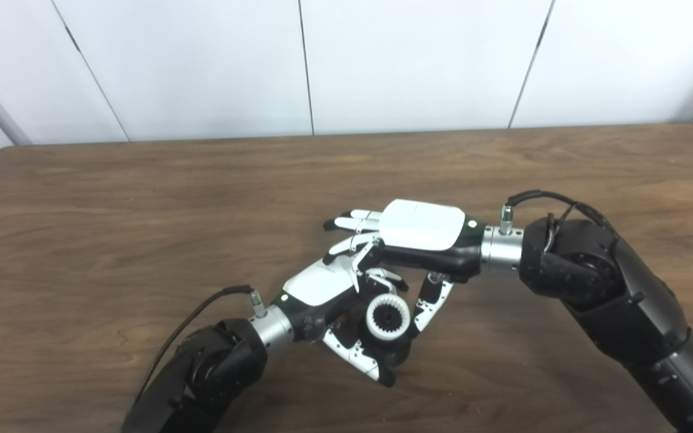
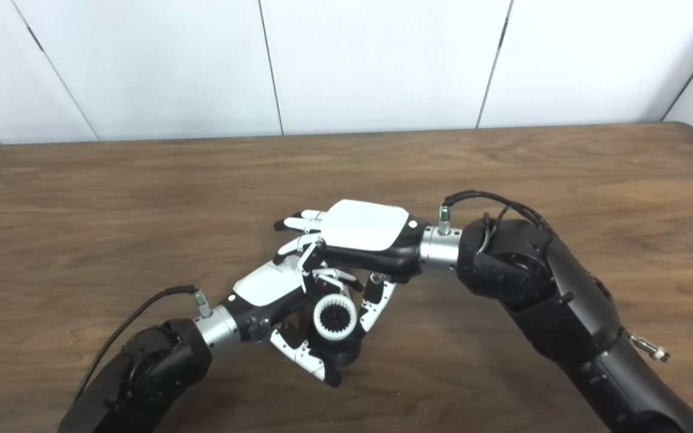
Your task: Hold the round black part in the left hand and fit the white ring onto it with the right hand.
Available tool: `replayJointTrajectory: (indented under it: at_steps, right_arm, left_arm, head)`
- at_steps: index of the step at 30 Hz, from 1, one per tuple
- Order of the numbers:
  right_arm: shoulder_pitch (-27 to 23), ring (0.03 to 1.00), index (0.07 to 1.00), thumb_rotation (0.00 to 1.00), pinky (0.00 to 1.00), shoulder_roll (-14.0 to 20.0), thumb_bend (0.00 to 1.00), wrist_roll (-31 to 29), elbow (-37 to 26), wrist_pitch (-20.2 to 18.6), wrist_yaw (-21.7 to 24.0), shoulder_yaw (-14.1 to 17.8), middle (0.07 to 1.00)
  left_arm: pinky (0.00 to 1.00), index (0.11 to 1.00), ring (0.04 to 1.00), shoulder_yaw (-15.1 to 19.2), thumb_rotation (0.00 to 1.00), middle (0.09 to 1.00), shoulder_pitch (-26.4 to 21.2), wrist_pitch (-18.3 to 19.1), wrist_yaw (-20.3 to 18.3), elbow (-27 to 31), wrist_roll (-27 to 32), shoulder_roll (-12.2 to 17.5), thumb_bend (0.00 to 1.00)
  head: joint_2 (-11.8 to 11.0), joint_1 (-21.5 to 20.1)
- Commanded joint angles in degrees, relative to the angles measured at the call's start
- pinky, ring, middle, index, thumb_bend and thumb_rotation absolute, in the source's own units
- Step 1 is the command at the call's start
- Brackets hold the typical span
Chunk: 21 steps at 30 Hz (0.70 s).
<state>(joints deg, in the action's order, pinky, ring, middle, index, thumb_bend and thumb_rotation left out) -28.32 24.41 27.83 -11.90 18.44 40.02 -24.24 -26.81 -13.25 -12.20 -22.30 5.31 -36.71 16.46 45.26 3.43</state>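
My left hand point(image 1: 322, 287) is low over the table, shut on the round black part point(image 1: 396, 353). Its thumb point(image 1: 355, 355) passes under the part. The white toothed ring point(image 1: 372, 325) sits on the face of the black part, and black shows through its centre. It also shows in the right eye view point(image 2: 321, 322). My right hand point(image 1: 421, 225) reaches in from the right, just above and behind the left hand. Its thumb point(image 1: 432, 302) touches the ring's right side and a bent finger point(image 1: 387, 280) rests at the ring's top. Its other fingers point left, straight out.
The brown wooden table point(image 1: 142, 210) stretches around both hands. A white panelled wall point(image 1: 382, 60) rises behind the far edge. A black cable point(image 1: 196, 313) loops from my left wrist, and another loops over my right wrist point(image 1: 539, 195).
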Motion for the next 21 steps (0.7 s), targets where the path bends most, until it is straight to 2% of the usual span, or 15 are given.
replayJointTrajectory:
  at_steps: [1,12,21]
  right_arm:
    - [-1.8,1.0,0.481,0.14,1.0,-0.3,0.53,2.0,1.2,-0.5,-1.3,0.3,0.857]
    - [-0.3,1.0,0.481,0.14,1.0,-0.4,0.53,2.0,1.0,-0.2,-2.6,0.1,0.85]
    - [0.4,1.0,0.48,0.14,1.0,-0.5,0.53,2.3,0.6,-0.6,-2.9,-0.3,0.85]
  left_arm:
    - [1.0,0.481,1.0,-0.5,0.07,0.816,-1.2,-2.9,1.2,2.9,0.3,-0.5,0.52]
    - [1.0,0.481,1.0,-0.8,0.07,0.779,-0.4,-3.2,2.3,4.0,-2.3,0.0,0.52]
    - [1.0,0.481,1.0,-1.9,0.06,0.791,-0.7,-4.2,3.4,3.7,-4.9,1.0,0.52]
  head:
    - [0.1,0.1]
    - [1.0,-0.4]
    - [1.5,-0.6]
